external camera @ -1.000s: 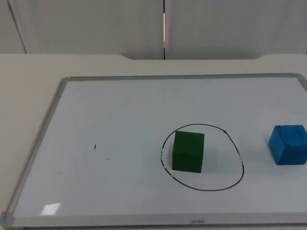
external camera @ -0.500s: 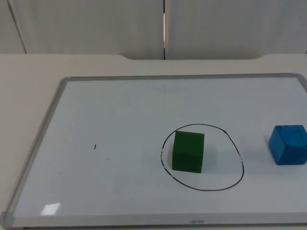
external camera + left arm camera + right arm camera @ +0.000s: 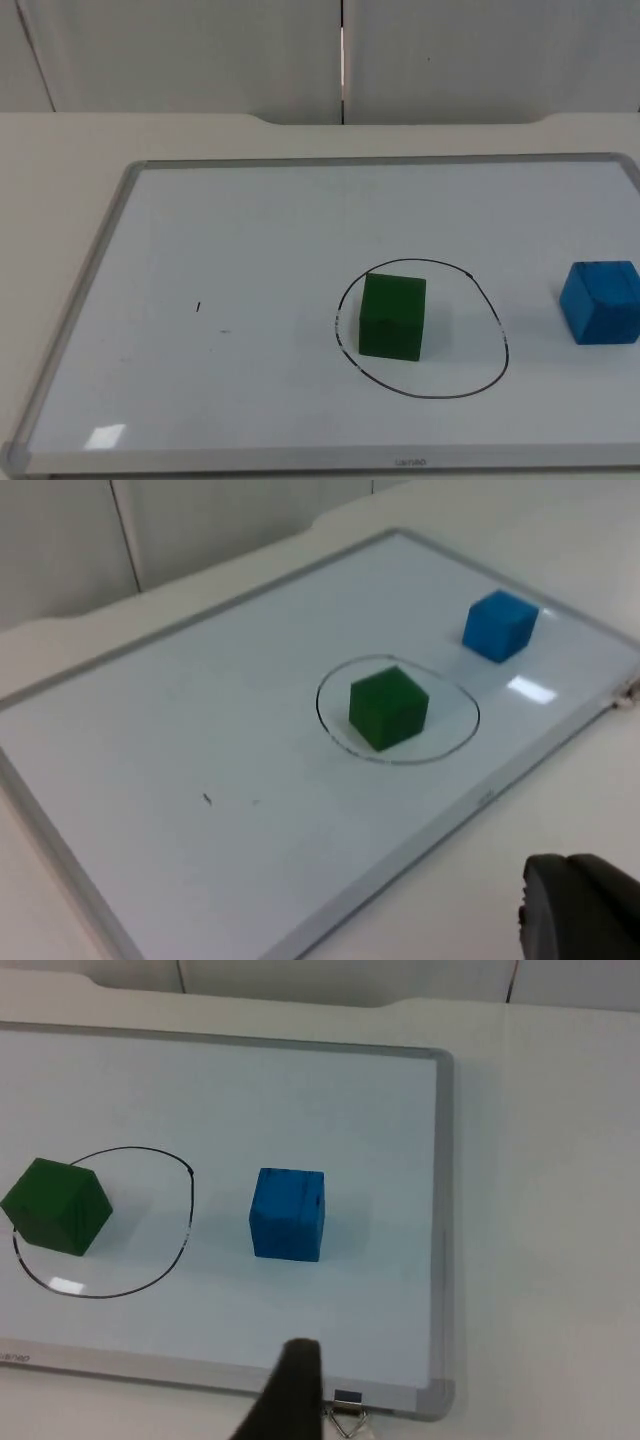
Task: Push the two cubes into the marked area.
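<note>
Green cube (image 3: 392,316) sits inside the drawn circle (image 3: 495,320), blue cube (image 3: 600,301) well outside near the whiteboard (image 3: 250,230) edge; risk: an off-centre shove spins it past the ring or knocks green out; finger state: left gripper shut, right gripper cannot tell.

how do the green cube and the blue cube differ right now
The green cube sits inside the black drawn circle, toward its left side; the blue cube sits outside it, to the right, near the whiteboard's edge. Green is dark, blue bright. Both rest flat on the whiteboard, look alike in size and shape, and nothing touches either.
</note>
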